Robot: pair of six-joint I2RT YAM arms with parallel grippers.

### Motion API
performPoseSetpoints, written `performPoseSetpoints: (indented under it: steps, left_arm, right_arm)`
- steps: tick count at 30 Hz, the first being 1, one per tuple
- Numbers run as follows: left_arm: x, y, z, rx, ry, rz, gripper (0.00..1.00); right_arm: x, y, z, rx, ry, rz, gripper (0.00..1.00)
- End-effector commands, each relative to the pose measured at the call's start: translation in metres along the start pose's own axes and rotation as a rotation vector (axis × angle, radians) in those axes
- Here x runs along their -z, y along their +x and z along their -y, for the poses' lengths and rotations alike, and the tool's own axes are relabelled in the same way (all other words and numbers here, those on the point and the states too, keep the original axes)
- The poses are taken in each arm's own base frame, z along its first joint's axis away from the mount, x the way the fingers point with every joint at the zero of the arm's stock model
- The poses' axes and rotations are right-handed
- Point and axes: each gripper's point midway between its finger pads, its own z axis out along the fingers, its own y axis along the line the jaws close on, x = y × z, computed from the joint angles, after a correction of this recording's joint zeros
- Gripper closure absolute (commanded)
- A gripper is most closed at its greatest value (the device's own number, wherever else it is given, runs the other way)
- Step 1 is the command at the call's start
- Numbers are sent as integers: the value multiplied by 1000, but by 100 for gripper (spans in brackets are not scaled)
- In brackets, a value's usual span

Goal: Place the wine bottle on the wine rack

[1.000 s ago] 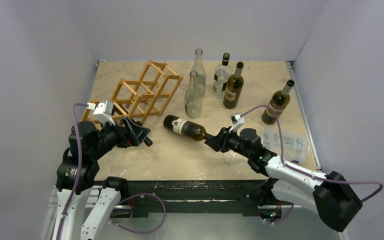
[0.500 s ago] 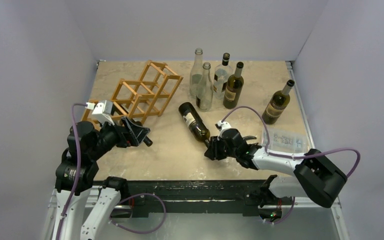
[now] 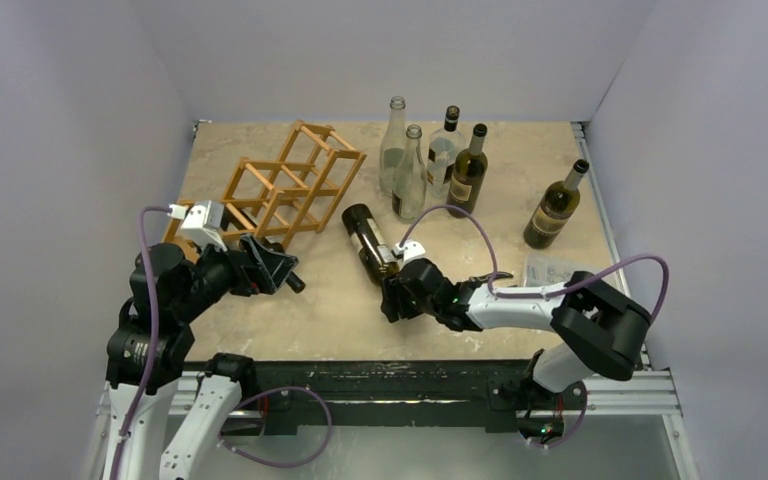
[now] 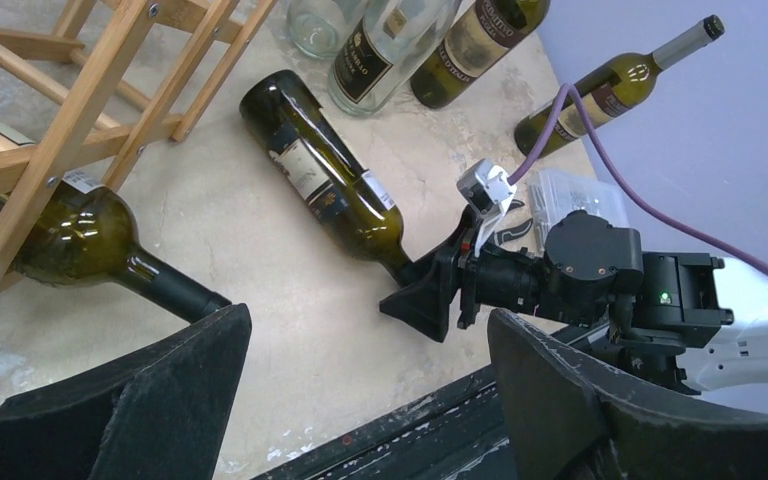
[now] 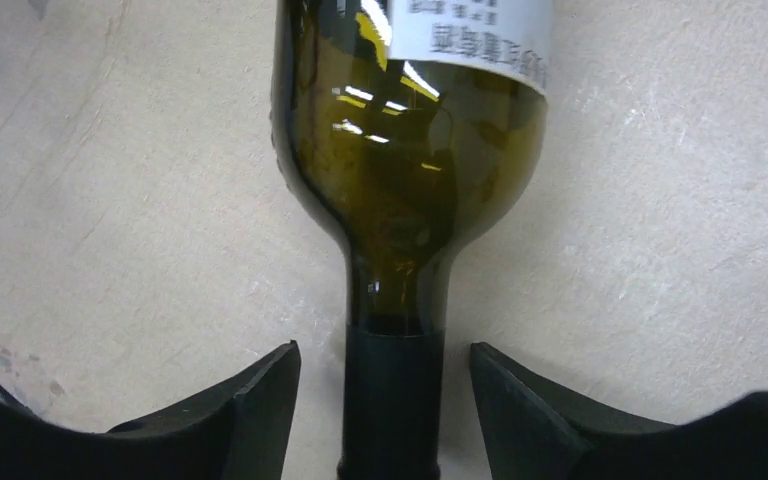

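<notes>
The wine bottle, dark green with a white label, lies on its side on the table, base toward the wine rack. My right gripper is open around its neck. In the right wrist view the bottle runs down between the gripper fingers with a gap on each side. My left gripper hovers open and empty by the rack's near corner. The left wrist view shows the rack, the lying bottle and the right gripper.
Another dark bottle lies in the rack's low cell beside my left gripper. Several upright bottles stand at the back, and one stands at the right. A clear plastic box lies near the right edge.
The right arm swung left, turning the lying bottle so its base points toward the rack, and a clear bottle was nudged back. The right gripper then opened off the neck. The left arm stayed still.
</notes>
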Motion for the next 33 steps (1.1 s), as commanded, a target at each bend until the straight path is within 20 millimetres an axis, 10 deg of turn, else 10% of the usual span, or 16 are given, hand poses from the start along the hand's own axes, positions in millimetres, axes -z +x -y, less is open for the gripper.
performPoseSetpoints:
  steps: [1,21,33]
  left_arm:
    - [6,-13,4,-51,-2,37,12]
    - [-4,-81,4,-202,-78,171,12]
    - [-32,-121,1,-233,-84,282,11]
  right_arm:
    - [-6,-5,8,82,99,8,29]
    - [-37,-43,-17,224,75,104,30]
    - [-27,-21,-17,211,-11,115,86]
